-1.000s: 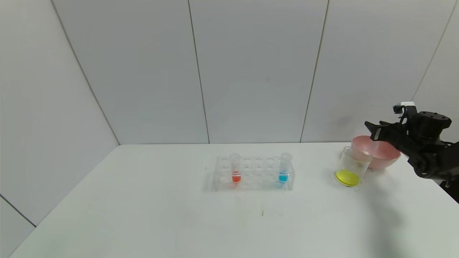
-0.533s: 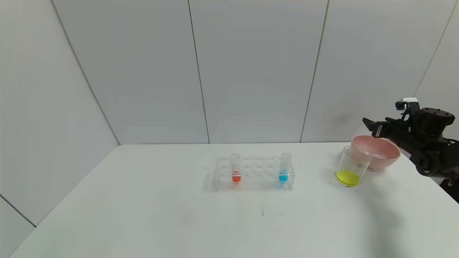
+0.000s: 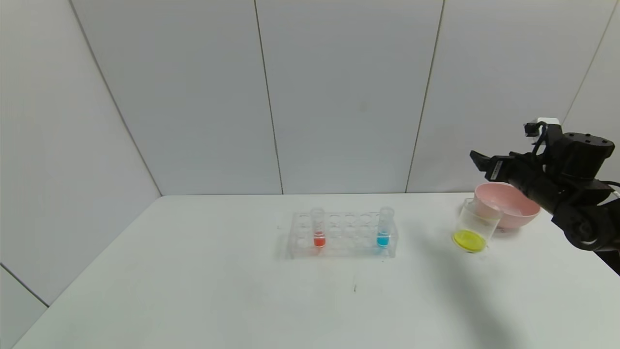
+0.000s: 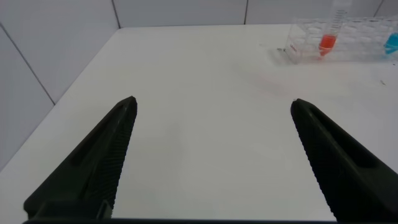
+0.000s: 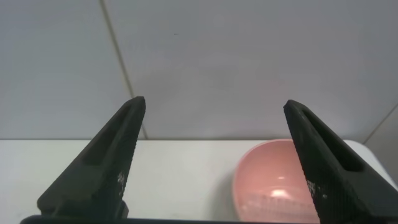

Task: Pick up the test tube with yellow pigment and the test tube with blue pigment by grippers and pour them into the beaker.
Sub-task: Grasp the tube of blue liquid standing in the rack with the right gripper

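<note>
Since a second ago my right gripper (image 3: 479,162) rose above the beaker (image 3: 474,225), fingers spread, empty | blue tube (image 3: 384,228) racked left of beaker | left gripper (image 4: 211,109) spread, empty

A clear glass beaker (image 3: 475,224) and a see-through plastic rack (image 3: 342,235) gleam on a smooth, matt white table (image 3: 193,271); beside them, a glossy pink bowl (image 3: 511,202). The right gripper's (image 5: 214,124) fingers look matt black and ribbed.
</note>
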Tool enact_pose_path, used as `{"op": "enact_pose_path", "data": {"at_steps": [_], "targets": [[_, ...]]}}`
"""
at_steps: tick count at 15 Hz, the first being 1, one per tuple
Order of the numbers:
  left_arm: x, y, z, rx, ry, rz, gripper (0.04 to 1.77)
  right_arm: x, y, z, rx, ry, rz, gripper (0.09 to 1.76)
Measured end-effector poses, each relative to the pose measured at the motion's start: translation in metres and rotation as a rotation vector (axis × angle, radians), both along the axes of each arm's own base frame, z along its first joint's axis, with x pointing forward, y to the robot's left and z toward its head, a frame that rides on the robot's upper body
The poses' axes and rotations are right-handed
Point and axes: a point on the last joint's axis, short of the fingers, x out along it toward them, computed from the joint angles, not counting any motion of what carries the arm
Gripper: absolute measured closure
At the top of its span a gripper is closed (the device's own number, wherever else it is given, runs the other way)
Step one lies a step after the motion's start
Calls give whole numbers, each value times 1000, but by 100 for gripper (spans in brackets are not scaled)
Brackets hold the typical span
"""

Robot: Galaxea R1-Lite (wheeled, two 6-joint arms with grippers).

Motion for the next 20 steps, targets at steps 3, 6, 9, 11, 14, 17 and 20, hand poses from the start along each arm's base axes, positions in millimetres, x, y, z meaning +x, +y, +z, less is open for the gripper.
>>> {"op": "enact_pose_path", "data": {"at_steps": [3, 6, 9, 11, 14, 17, 20], "targets": [[0, 0, 0, 0, 0, 0, 5, -37, 47, -3, 17, -7, 50, 21], [0, 0, 0, 0, 0, 0, 5, -81, 88, -16, 21, -6, 110, 19], [0, 0, 0, 0, 0, 0, 5, -125, 122, -29, 18, 11, 98, 17], [0, 0, 0, 0, 0, 0, 5, -151, 143, -34, 22, 13, 91, 17], [0, 0, 0, 0, 0, 0, 5, -186, 174, -40, 31, 20, 106, 16], [0, 0, 0, 0, 0, 0, 5, -215, 203, -46, 22, 29, 72, 15], [0, 0, 0, 0, 0, 0, 5, -229, 222, -53, 24, 23, 82, 15]]}}
